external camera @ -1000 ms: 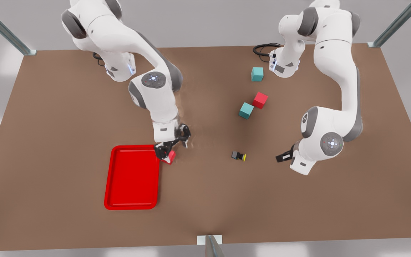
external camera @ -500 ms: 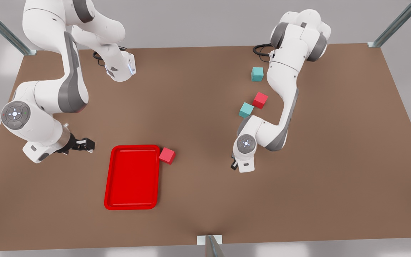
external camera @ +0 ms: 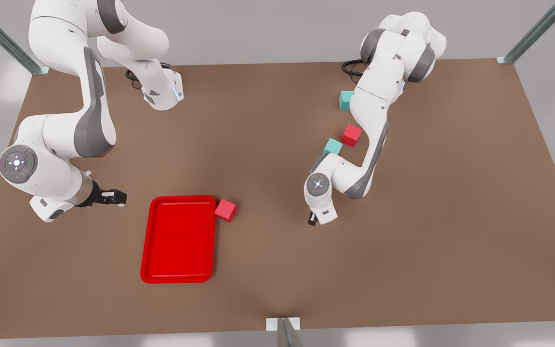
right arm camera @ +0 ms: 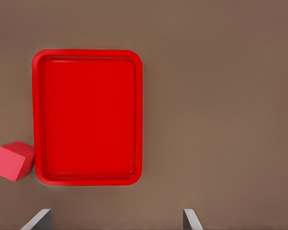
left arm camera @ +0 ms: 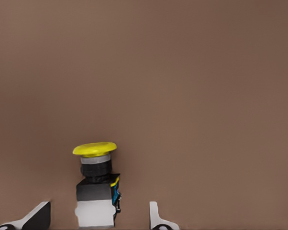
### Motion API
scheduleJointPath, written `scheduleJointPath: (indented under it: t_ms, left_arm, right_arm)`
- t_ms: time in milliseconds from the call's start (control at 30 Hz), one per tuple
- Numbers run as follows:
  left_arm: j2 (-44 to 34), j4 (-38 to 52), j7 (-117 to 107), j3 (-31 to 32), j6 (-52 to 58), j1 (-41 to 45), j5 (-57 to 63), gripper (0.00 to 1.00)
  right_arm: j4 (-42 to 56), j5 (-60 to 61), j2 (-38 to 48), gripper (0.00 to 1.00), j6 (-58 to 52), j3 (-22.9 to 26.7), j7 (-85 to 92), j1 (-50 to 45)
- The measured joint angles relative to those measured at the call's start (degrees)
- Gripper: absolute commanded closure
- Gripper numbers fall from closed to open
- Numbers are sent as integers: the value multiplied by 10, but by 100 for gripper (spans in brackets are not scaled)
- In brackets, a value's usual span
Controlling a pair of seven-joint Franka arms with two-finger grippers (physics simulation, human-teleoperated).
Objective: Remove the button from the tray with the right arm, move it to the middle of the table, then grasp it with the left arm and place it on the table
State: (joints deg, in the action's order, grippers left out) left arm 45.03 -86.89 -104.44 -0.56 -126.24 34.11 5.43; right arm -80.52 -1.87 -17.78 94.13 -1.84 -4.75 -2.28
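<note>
The left claw [external camera: 312, 220] hangs low near the middle of the bench [external camera: 277, 270], pointing down from the arm on the front view's right. Its fingers [left arm camera: 37, 216] are spread apart, and from the left wrist camera the button [left arm camera: 97, 184] sits between them: dark boxy body nearest the claw, yellow mushroom cap pointing away. Neither finger clearly touches the button; I cannot tell for certain whether there is contact. In the front view the wrist of that arm covers the button.

Behind this arm lie three small cubes: a teal cube [external camera: 332, 145] partly hidden by the forearm, a red cube [external camera: 351, 135] just beside it, and another teal cube [external camera: 345, 100] farther back, also half covered by the arm.

The right claw [external camera: 113, 197] is on the arm at the front view's left, held above the bench and pointing down beside the tray [external camera: 150, 241]. Its fingertips [right arm camera: 38, 219] are spread wide with nothing between them. It is apart from the tray, beside the rim on the front view's left.

The tray lies flat on the bench, red and glossy, with nothing in it. A second red cube [external camera: 225, 210] rests on the bench touching the tray's far corner on the front view's right.
</note>
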Motion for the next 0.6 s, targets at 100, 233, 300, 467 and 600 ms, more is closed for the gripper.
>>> scheduleJointPath:
  t_ms: [100, 233, 300, 467, 600]
  left_arm:
    - [-3, -17, -16, 0, -20, 1, 5, 0]
    - [1, -20, -33, 0, -39, 1, 9, 0]
    - [2, -23, -40, 0, -46, -2, 9, 0]
    - [-1, -41, -50, 0, -60, -3, 10, 0]
    - [-4, -51, -55, 0, -68, -3, 11, 1]
  right_arm:
    - [0, 0, 0, 0, -1, -1, -3, -3]
    - [0, 1, 0, 0, -1, -1, -6, -3]
    - [0, 1, 0, 0, -2, -1, -8, -3]
    - [0, 1, 0, 0, -4, -1, -10, -2]
    - [0, 1, 0, 0, -5, -1, -12, -2]
